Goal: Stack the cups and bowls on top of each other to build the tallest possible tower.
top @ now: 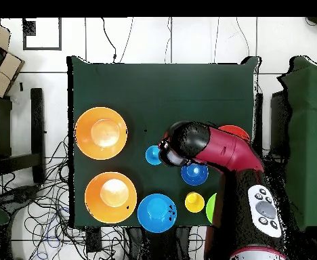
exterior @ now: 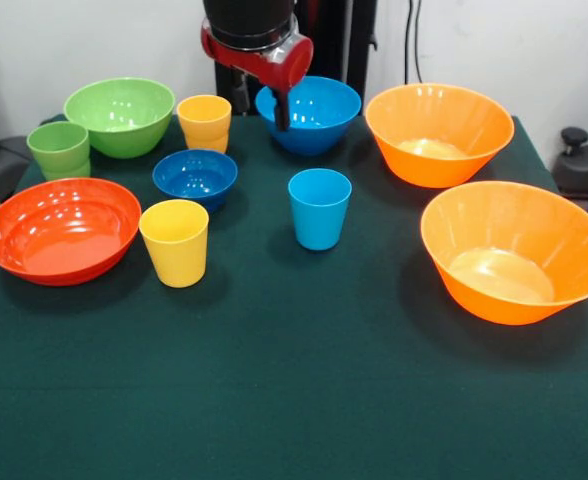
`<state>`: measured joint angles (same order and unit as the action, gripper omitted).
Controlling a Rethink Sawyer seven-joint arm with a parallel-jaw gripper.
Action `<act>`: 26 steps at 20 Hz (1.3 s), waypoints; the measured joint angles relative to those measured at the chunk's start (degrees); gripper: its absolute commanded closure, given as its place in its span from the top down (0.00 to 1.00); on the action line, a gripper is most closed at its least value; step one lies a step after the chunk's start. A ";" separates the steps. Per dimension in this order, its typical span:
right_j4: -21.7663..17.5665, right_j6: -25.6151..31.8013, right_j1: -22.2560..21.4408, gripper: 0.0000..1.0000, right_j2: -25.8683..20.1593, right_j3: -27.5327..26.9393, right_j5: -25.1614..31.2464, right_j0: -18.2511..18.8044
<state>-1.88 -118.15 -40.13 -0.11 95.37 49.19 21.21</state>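
So far nothing is stacked. The bowls and cups all sit apart on the green tabletop. The red bowl is at one side, the two big orange bowls at the other. The light blue cup stands in the middle. The hand hangs over the light blue bowl, holding nothing. Whether it is spread or pressed together cannot be told. The whole tower is left to build.

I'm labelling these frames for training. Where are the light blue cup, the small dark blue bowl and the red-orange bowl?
light blue cup (exterior: pixel 319 210): front view, on its outer side wall.
small dark blue bowl (exterior: pixel 195 174): front view, on its inner surface.
red-orange bowl (exterior: pixel 59 226): front view, on its inner floor.
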 measured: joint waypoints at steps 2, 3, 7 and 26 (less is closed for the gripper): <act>-0.51 0.00 0.64 1.00 -0.02 0.05 -0.77 0.00; -0.62 0.00 0.79 1.00 -0.03 0.07 -0.99 0.00; -1.08 0.00 1.61 1.00 -0.10 0.10 -2.28 0.00; -3.10 0.00 5.39 1.00 -0.34 0.31 -6.45 0.11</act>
<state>-4.98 -118.15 -34.73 -0.45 95.68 42.73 21.32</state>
